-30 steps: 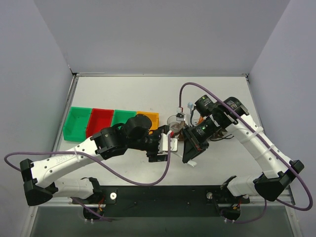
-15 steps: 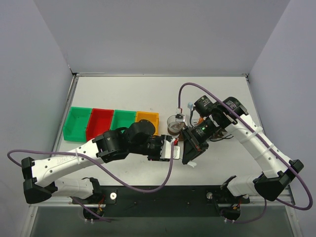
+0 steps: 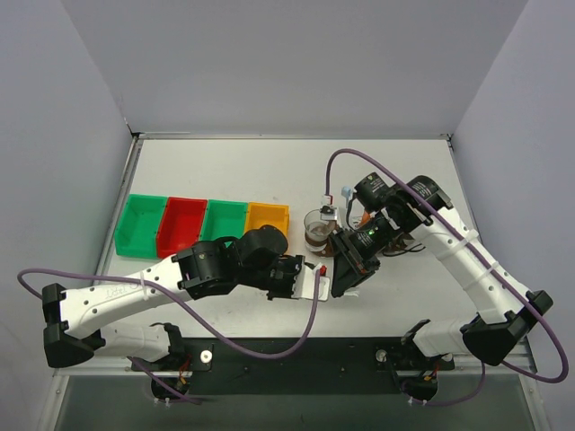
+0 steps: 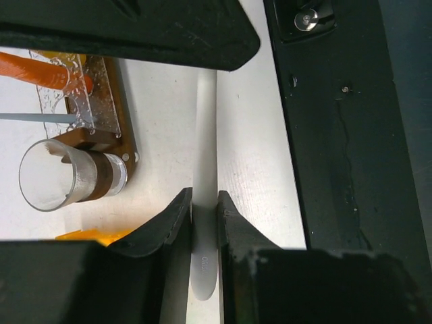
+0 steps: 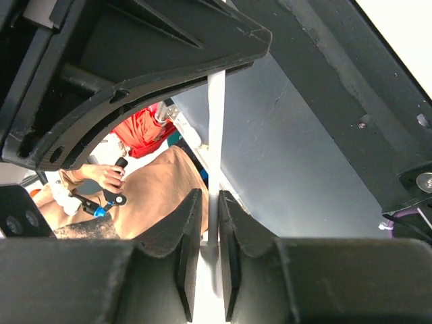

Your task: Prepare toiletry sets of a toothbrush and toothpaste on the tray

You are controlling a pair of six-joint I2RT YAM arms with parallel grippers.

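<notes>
A white toothbrush (image 4: 204, 135) runs between the two grippers near the table's front edge. In the left wrist view my left gripper (image 4: 204, 202) is shut on its flat handle end, both pads touching it. In the right wrist view the thin shaft of the toothbrush (image 5: 216, 135) passes between the jaws of my right gripper (image 5: 210, 202), which stand slightly open with a sliver of gap on one side. From above, the left gripper (image 3: 314, 277) and right gripper (image 3: 346, 277) almost meet. The brown tray (image 4: 125, 128) carries an orange toothpaste (image 4: 34, 67) and another thin pale stick (image 4: 34, 117).
A clear glass cup (image 3: 316, 226) stands at the tray's left end. A row of green (image 3: 142, 224), red (image 3: 180, 224), green (image 3: 225, 218) and orange (image 3: 268, 215) bins lies to the left. The black base rail (image 4: 351, 135) runs close along the front edge.
My left gripper has slid toward the front edge onto the toothbrush handle and closed on it. The right gripper's jaws have eased apart a little.
</notes>
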